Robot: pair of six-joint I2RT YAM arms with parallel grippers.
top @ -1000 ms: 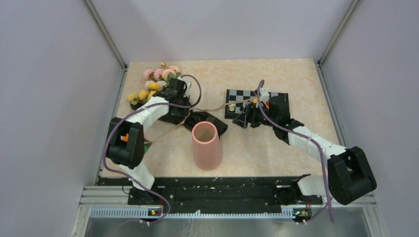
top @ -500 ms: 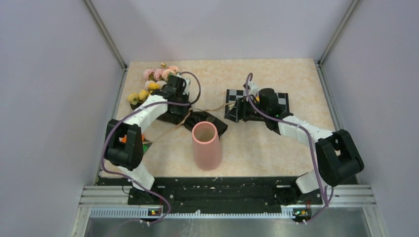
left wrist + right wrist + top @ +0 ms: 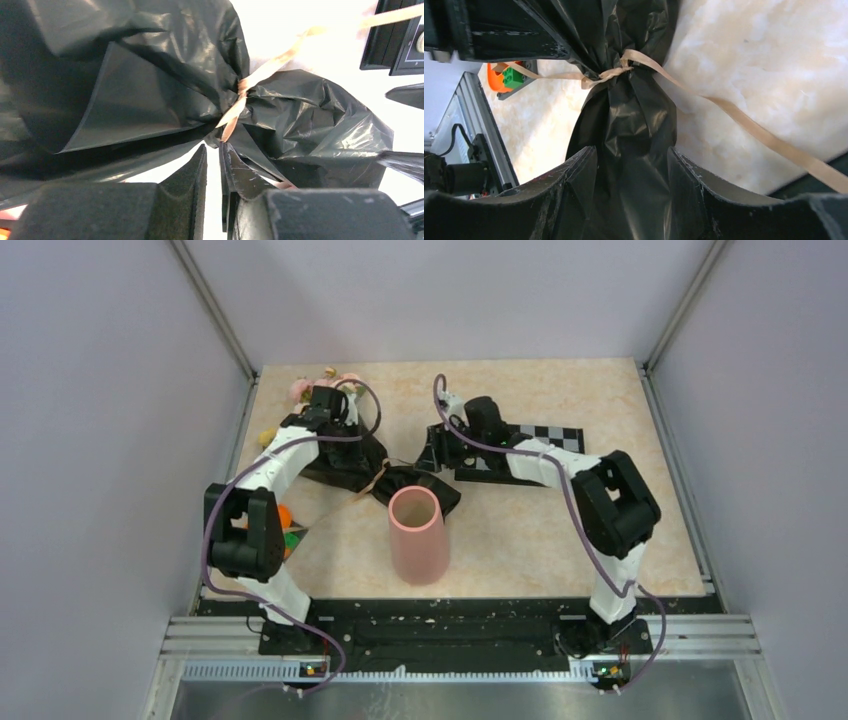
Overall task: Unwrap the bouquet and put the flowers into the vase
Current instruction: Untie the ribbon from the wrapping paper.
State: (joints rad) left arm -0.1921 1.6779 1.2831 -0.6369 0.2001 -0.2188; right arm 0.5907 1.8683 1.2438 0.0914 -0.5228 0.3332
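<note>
Pale lilac walls enclose a marble-patterned table (image 3: 560,530) where two robot arms converge on the bouquet (image 3: 400,478), which lies on its side across the left-centre of the surface. Its flowers (image 3: 300,390), pink and yellow blooms, point toward the far left corner. The black wrapping (image 3: 150,90) narrows to a gathered neck tied with a thin tan ribbon (image 3: 240,92), then flares again into a crinkled tail. The left hand (image 3: 214,150) comes at the neck from the bloom side, its fingers parted by only a narrow slit; bright table shows through the slit and nothing sits between them. Its fingertips lie just beside the paper under the knot, though contact cannot be made out. The right hand (image 3: 631,150), reaching from the opposite side, has its fingers (image 3: 579,185) set wide apart, above the wrapping's tail below the knot. Black paper lies beyond and below them, but the space between them is empty. One loose ribbon end trails across the table past the right hand. The vase (image 3: 415,535) stands upright near the table's centre, on the near side of the bouquet's tail and just beside it. A black-and-white chequered mat (image 3: 545,432) lies by the right arm, and orange and green blocks (image 3: 286,520) sit near the left arm's elbow.
</note>
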